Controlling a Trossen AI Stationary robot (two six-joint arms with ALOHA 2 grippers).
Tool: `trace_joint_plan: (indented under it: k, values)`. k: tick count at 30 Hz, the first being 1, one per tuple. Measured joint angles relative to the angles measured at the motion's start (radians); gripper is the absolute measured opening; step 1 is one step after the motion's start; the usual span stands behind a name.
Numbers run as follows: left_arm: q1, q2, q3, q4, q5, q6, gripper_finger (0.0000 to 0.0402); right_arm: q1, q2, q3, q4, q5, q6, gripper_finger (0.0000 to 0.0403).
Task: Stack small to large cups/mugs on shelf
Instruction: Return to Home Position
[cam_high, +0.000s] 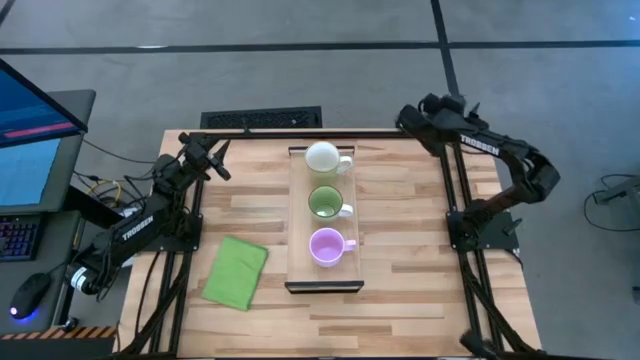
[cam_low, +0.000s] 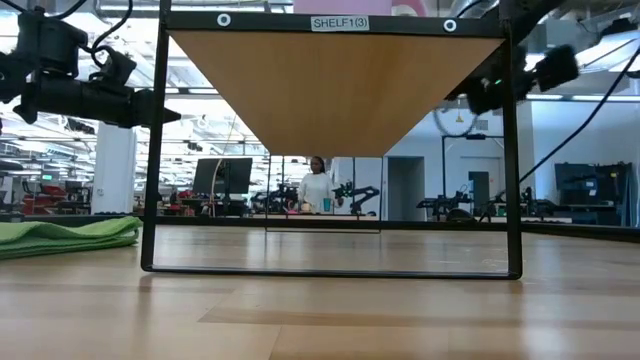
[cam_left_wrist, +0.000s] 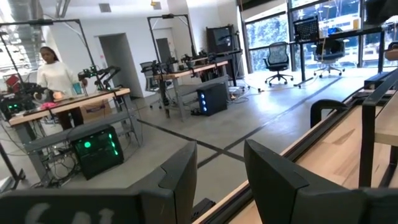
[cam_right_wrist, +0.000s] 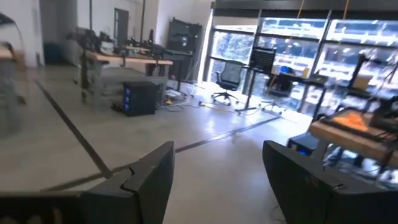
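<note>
The stacking is still to be done: all three mugs are sitting on the shelf (cam_high: 298, 225), which is lying along the middle of the table (cam_high: 420, 260). They are standing upright in a single line, apart from one another, handles pointing right. The white mug (cam_high: 321, 157) is at the far end, the light green mug (cam_high: 324, 202) is in the middle, and the light purple mug (cam_high: 326, 246) is toward the near end. From above the three are looking much alike in size, so whether the row is truly running small to large is hard to say. No mug is waiting on the table to be placed; only a folded green cloth (cam_high: 236, 271) is lying left of the shelf's near end, apart from it. What is left, by this reading, is for the mugs to be stacked in one another.

The left gripper (cam_high: 218, 160) is hanging over the table's far left part, well left of the white mug and touching nothing. In its wrist view its fingers (cam_left_wrist: 177, 180) are standing apart with only floor showing between them, so it is holding nothing. The right gripper (cam_high: 408, 118) is hanging at the table's far edge, right of the shelf and well apart from it. Its fingers (cam_right_wrist: 149, 180) are spread too, with nothing between them. Neither gripper is near any mug.
</note>
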Motion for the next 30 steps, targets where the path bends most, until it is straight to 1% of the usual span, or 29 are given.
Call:
trace_joint_plan:
  k: [4, 7, 9, 17, 26, 30]
  values:
    - [0.000, 0.000, 0.000, -0.003, 0.000, 0.000, 0.0126, 0.026, -0.061, -0.015, -0.306, 0.002, 0.327, 0.0268]
    - [0.000, 0.000, 0.000, -0.003, 0.000, -0.001, 0.0126, 0.079, -0.084, -0.048, -0.429, 0.003, 0.417, 0.0268]
    - [0.000, 0.000, 0.000, -0.003, 0.000, -0.012, 0.0126, 0.126, -0.085, -0.072, -0.454, 0.002, 0.421, 0.0268]
    - [0.000, 0.000, 0.000, -0.024, 0.000, -0.052, 0.0126, 0.324, -0.088, -0.175, -0.453, 0.002, 0.392, 0.0268]
    - [0.000, 0.000, 0.000, -0.023, 0.000, -0.105, 0.0126, 0.672, -0.094, -0.190, -0.454, 0.002, 0.398, 0.0268]
    - [0.000, 0.000, 0.000, -0.024, 0.009, -0.134, 0.0126, 0.794, -0.096, -0.190, -0.453, 0.002, 0.399, 0.0268]
